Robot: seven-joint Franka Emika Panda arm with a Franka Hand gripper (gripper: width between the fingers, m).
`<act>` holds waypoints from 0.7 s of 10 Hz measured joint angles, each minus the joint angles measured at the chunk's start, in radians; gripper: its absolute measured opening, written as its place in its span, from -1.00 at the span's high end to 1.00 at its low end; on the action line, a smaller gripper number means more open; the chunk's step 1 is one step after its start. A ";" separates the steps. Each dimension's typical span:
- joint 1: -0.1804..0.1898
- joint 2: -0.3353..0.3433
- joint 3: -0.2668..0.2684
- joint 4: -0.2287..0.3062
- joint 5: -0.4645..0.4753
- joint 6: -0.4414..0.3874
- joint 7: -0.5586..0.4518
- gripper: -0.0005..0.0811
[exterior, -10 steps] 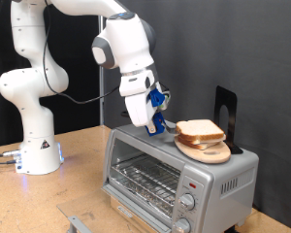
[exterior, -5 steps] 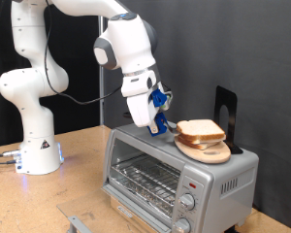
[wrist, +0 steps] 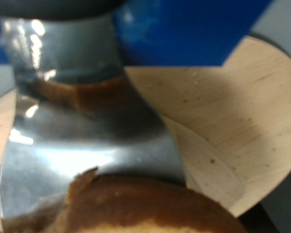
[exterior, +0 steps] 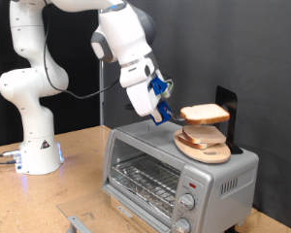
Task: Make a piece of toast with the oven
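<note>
Nearest the exterior camera, at about 6 o'clock in that view, sits the oven point(exterior: 175, 180), a silver countertop box with its glass door down and the wire rack showing inside; two round knobs are at its lower right corner.

On the oven's flat top, toward 3 o'clock, rests a round wooden board point(exterior: 206, 149). The piece of toast point(exterior: 206, 114) is no longer lying on that board, as it was half a second ago. It now hangs in the air just above the board, roughly level, with a clear gap beneath it.

The gripper point(exterior: 173, 114) has risen with it and sits at the slice's edge on the 9 o'clock side, its jaws closed on a metal spatula whose blade is under the bread. The wrist view confirms this: a shiny metal spatula blade lies under the brown crust point(wrist: 145, 209), with the board's pale wood behind.

Behind, between 8 and 9 o'clock, stands the white arm's base.

The lift suggests the slice has been picked up and is free to travel; it is not yet in the oven.
</note>
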 joint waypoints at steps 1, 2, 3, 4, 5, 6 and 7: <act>-0.002 -0.019 -0.004 -0.004 0.000 -0.023 -0.005 0.03; -0.003 -0.037 -0.011 -0.008 0.000 -0.060 -0.012 0.03; -0.006 -0.056 -0.016 -0.012 0.000 -0.095 -0.016 0.03; -0.006 -0.052 -0.015 -0.012 0.000 -0.088 -0.016 0.03; -0.005 -0.051 -0.015 -0.016 0.004 -0.080 -0.020 0.03; -0.005 -0.056 -0.019 -0.028 0.018 -0.067 -0.034 0.03; -0.006 -0.070 -0.031 -0.050 0.030 -0.061 -0.054 0.03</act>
